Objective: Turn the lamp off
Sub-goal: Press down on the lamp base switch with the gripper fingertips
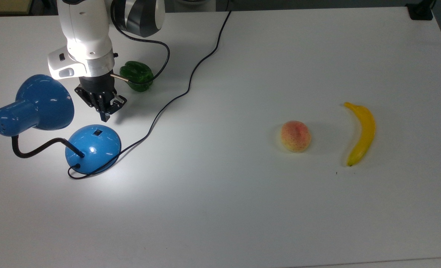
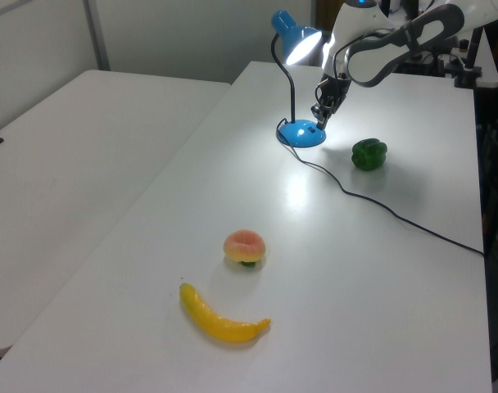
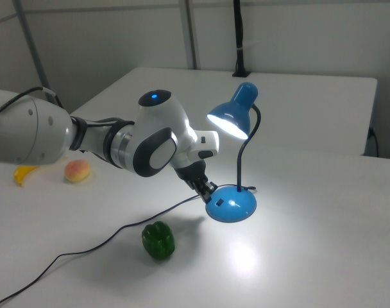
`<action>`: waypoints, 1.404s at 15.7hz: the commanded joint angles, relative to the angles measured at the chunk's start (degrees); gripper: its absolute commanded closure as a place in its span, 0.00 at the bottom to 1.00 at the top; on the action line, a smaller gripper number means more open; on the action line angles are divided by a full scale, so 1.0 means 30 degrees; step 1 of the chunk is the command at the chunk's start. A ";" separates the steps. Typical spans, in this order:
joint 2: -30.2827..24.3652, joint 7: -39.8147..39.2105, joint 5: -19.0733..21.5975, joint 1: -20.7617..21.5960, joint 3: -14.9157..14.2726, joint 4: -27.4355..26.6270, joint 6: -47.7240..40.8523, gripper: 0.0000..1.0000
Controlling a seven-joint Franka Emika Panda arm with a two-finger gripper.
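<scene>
- Gripper (image 1: 104, 116): fingers drawn together to a narrow tip with nothing between them, pointing down toward the lamp's round base (image 1: 93, 148). In the top view the tip sits just above the base's upper edge, near the small black switch (image 1: 98, 131); whether it touches the base cannot be told.
- Lamp (image 2: 297, 74): stands at the top view's left, lit, its bell-shaped blue shade (image 3: 237, 114) glowing and casting a bright patch on the table (image 1: 242, 208). A black gooseneck (image 3: 244, 154) joins shade to base.
- Cord (image 1: 190, 76): black, running from the base across the table to the far edge in the top view.
- Green pepper (image 1: 137, 76): lies on the table near the gripper, to the top view's right of the arm's wrist, partly crossed by a thin cable of the arm.
- Peach (image 1: 296, 136) and banana (image 1: 361, 132): lie near each other, well apart from the lamp, toward the top view's right.
- Surface and room: a white tabletop; in the left view a second white table (image 2: 61, 139) stands alongside and pale wall panels rise behind.
</scene>
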 commanded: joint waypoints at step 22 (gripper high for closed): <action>0.1304 0.0087 -0.0457 -0.0070 -0.0484 -0.0162 0.3194 1.00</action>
